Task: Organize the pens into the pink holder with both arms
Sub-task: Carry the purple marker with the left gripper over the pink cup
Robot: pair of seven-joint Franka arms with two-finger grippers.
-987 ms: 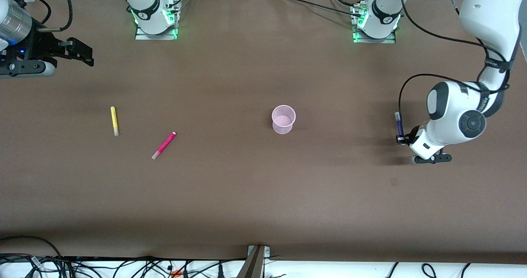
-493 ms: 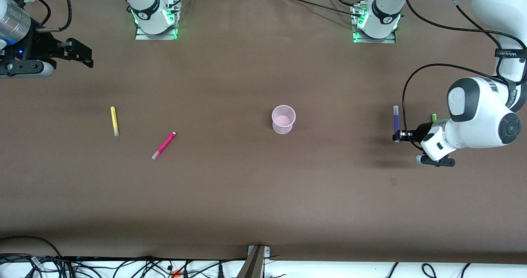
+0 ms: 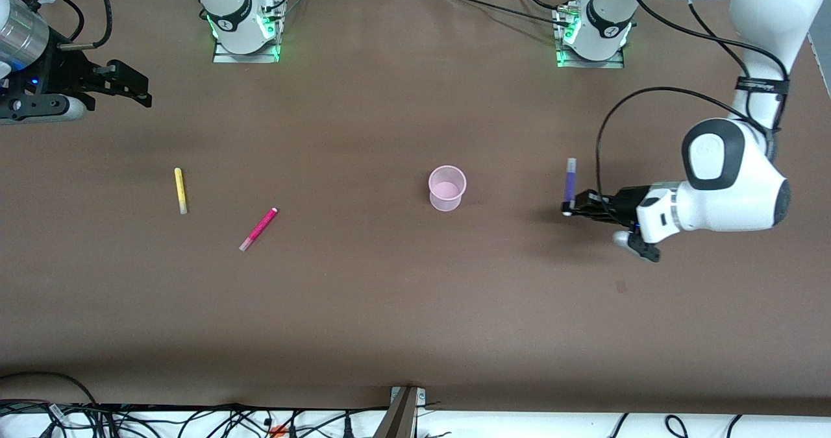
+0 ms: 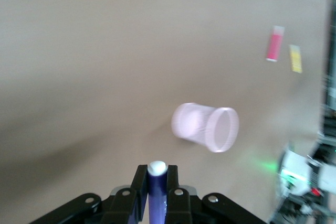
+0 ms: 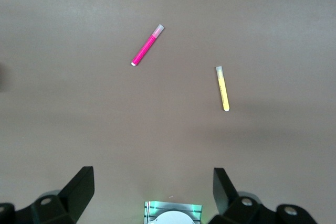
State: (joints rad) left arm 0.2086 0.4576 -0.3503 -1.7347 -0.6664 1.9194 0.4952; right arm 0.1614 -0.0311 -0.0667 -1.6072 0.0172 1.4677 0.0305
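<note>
"Why is the left hand squeezed shut on the purple pen?"

"So it can drop the pen into the pink holder in the middle of the counter. The pen is up in the air near the cup."

"And the right hand?"

"It waits wide open, holding nothing, above the yellow pen and pink pen, likely its own to pick."

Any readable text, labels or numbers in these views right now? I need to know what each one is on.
None can be read.
Left arm strap: white lettering, too small to read.
Arm bases: a small round mark on each, illegible.
Purple pen, pink holder, yellow pen, magenta pen: no print visible.
</note>
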